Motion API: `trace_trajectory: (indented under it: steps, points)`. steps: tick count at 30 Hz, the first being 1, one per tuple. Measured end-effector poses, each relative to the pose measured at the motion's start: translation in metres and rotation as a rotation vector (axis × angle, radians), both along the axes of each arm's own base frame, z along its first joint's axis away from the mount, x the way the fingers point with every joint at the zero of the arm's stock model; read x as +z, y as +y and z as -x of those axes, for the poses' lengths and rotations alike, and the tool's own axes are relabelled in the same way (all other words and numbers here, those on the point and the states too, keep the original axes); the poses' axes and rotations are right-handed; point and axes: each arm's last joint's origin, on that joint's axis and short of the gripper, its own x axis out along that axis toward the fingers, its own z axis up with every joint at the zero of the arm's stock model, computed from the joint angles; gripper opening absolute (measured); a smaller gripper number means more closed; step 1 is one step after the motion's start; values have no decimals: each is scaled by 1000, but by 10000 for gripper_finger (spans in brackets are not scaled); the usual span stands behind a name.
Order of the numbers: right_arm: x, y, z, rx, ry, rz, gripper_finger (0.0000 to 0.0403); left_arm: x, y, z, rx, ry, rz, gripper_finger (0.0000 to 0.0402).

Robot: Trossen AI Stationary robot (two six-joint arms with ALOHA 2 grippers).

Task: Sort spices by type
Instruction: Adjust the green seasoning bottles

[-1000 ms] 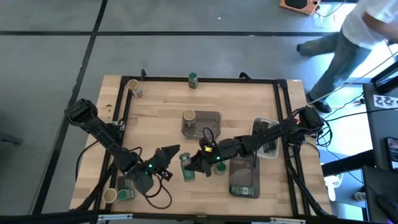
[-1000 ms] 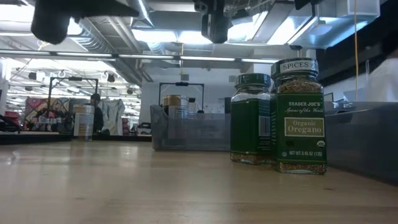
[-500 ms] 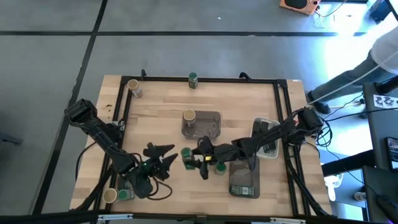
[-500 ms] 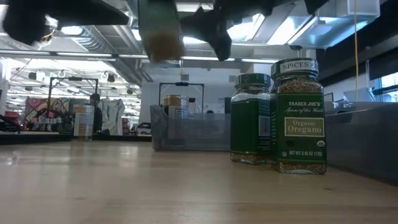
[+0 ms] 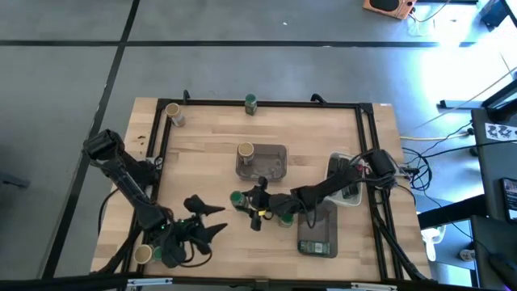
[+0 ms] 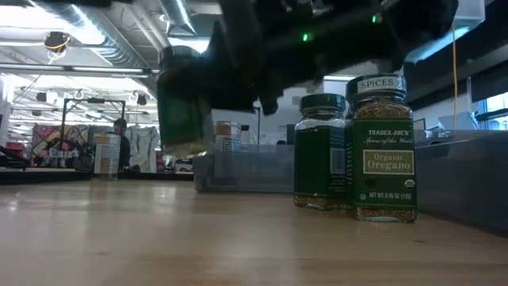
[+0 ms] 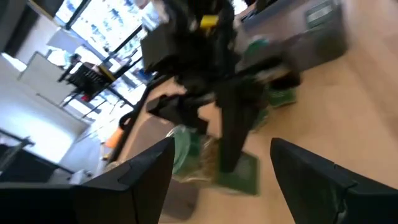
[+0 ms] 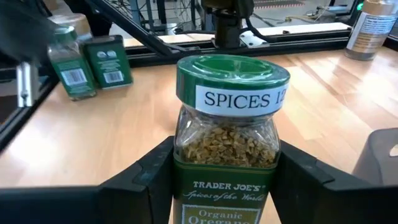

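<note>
A green-lidded oregano jar [image 8: 225, 149] is held clamped in the right hand [image 5: 252, 204] above mid-bench. The left hand [image 5: 202, 218] is spread wide near the front-left corner. Two green-lidded jars [image 6: 355, 147] are grouped; jars at the far edge [image 5: 250, 103] remain unsorted.

A grey tray [image 5: 275, 164] sits mid-table, a dark tray [image 5: 317, 234] near the front.

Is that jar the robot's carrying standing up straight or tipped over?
Upright. The oregano jar sits between the right gripper fingers, green lid on top, its label level.
</note>
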Motion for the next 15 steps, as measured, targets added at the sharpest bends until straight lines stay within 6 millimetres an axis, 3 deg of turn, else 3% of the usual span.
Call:
trace_trajectory:
  steps: [6,15]
  points:
    - [-16,-9,-7,-42,-16,1,211,-1,-9,12,-25,-19,58,263]
    - [-15,-8,-22,-44,2,44,209,-2,-7,11,-15,-19,53,263]
